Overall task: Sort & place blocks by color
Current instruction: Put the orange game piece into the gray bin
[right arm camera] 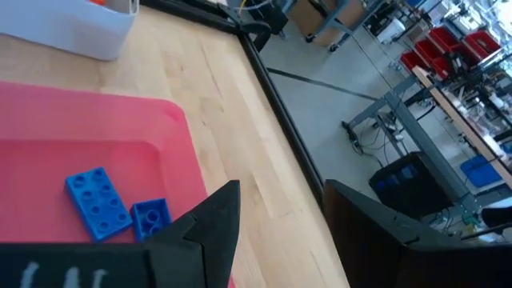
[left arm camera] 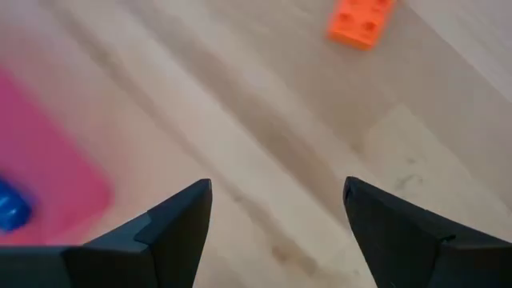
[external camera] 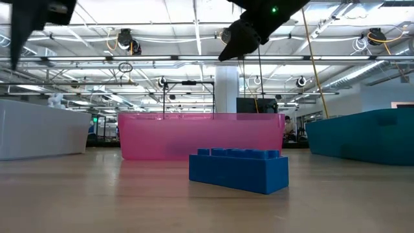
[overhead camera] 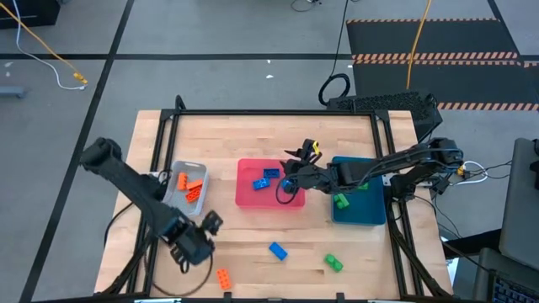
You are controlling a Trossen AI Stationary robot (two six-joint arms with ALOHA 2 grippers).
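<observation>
Three blue blocks (right arm camera: 96,204) lie flat in the pink tray (overhead camera: 253,198). Several orange blocks (overhead camera: 192,187) lie in the grey tray (overhead camera: 173,195), and green blocks lie in the teal tray (overhead camera: 362,215). Loose on the table near its near edge are a blue block (overhead camera: 278,250), a green block (overhead camera: 333,263) and an orange block (overhead camera: 223,278). My right gripper (overhead camera: 288,187) hangs open and empty above the pink tray's right part. My left gripper (overhead camera: 210,223) is open over bare table between the grey tray and the loose orange block (left arm camera: 362,18).
The three trays stand in a row across the table's middle, grey on the left, pink in the centre, teal on the right. In the low view the loose blue block (external camera: 239,169) lies in front of the pink tray (external camera: 200,134). A black frame borders the table.
</observation>
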